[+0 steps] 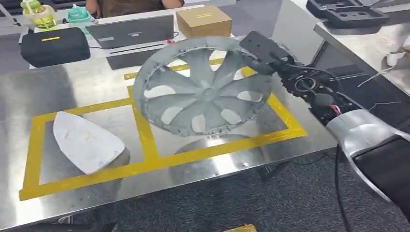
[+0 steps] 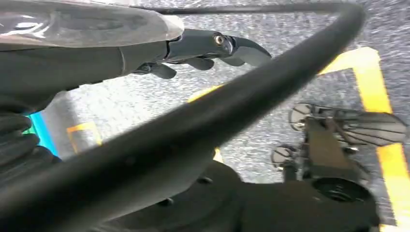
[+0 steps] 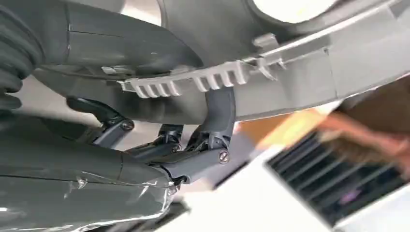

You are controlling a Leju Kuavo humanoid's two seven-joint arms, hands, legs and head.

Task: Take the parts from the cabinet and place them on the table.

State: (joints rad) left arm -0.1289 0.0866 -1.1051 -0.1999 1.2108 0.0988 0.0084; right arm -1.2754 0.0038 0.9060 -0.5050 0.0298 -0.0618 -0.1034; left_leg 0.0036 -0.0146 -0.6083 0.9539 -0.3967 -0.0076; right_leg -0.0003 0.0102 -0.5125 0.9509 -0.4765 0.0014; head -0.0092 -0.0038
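A: Hubcap first, since you asked; the round grey plastic wheel cover with spoke-shaped openings (image 1: 203,92) is gripped at its rim by your right hand (image 1: 270,58); it is tilted, lifted above the steel table with yellow tape rectangles (image 1: 96,77), its shadow falling on the taped box beneath it.

B: How does the grip look up close?

A: In your right wrist view the dark fingers (image 3: 217,116) curl over the cover's ribbed grey edge (image 3: 203,82), with the thick grey thumb on the other side of the rim; so the hand is clamped on the wheel cover.

B: And your left hand?

A: Your left hand (image 2: 208,50) hangs over speckled grey floor with yellow tape lines (image 2: 372,82); its fingers are slightly curled and apart, with nothing in them; a thick black cable (image 2: 241,106) crosses in front.

B: Anything else near the right hand?

A: Well away from it, across the table, a flat white iron-shaped part (image 1: 84,140) lies in the neighbouring taped box; beyond the hand sit a brown cardboard box (image 1: 203,20), a grey laptop (image 1: 130,31) and a black case (image 1: 54,46); a person in brown (image 1: 133,6) sits behind them.
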